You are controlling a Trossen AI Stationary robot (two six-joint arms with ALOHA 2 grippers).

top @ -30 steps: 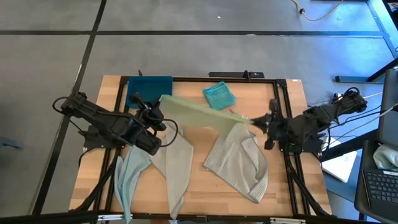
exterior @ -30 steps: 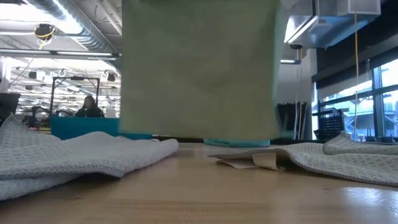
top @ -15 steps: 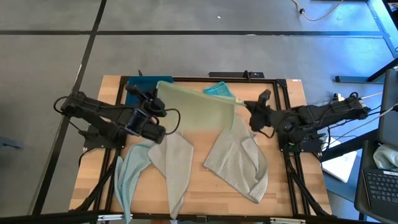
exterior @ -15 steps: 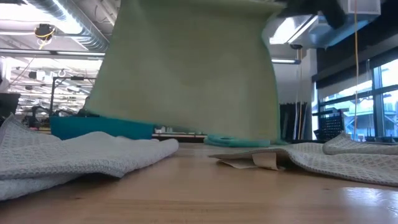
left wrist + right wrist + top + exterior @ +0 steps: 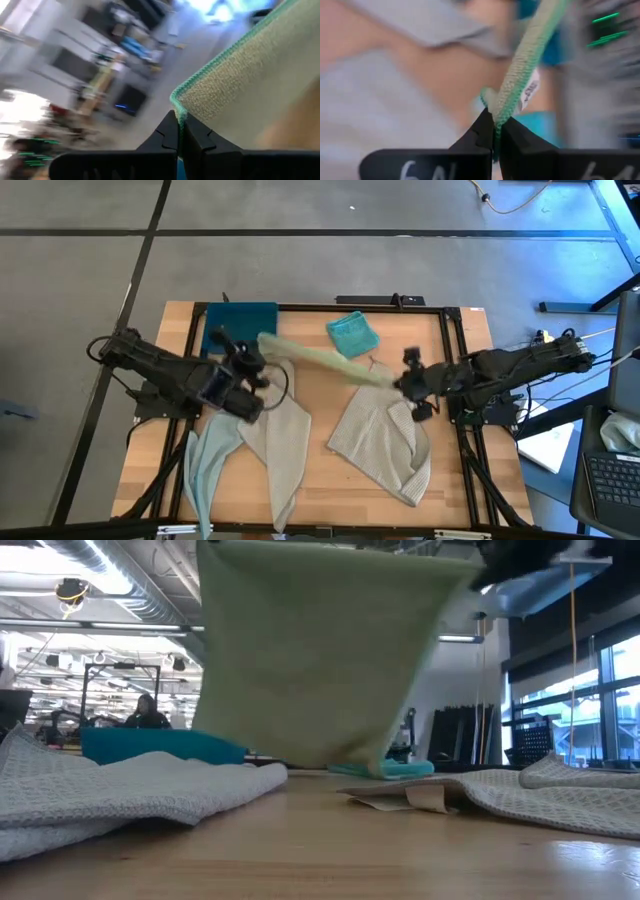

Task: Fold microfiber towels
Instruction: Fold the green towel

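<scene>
A pale green microfiber towel (image 5: 318,360) (image 5: 320,650) hangs stretched in the air between my two grippers above the middle of the table. My left gripper (image 5: 262,350) (image 5: 178,122) is shut on its left end and my right gripper (image 5: 398,383) (image 5: 495,127) on its right end. The towel's lower edge (image 5: 330,762) hangs close to the table. A folded teal towel (image 5: 352,333) lies at the far side. Two grey towels (image 5: 275,440) (image 5: 385,438) and a pale blue one (image 5: 205,470) lie crumpled nearer. My left gripper pinches the green towel's upper corner (image 5: 178,106) between its two fingers, at the green-stitched hem, coming roughly level from the table's left. The towel hangs below, lifted. My right gripper pinches the opposite upper corner (image 5: 496,112) at the hem beside a small label, slanting down from the right. The top edge runs fairly taut between the grippers.
A dark blue tray (image 5: 240,325) stands at the far left of the table. A black frame (image 5: 440,308) runs along the table's far and side edges. Bare wood (image 5: 330,495) shows between the grey towels near the front edge.
The green towel swung out toward the far edge, spreading wide, then came back and now hangs narrow as seen from above. My right gripper has gone left and down, tipping lower; its end of the top edge now sits lower than the left end. Both grippers stayed shut.
</scene>
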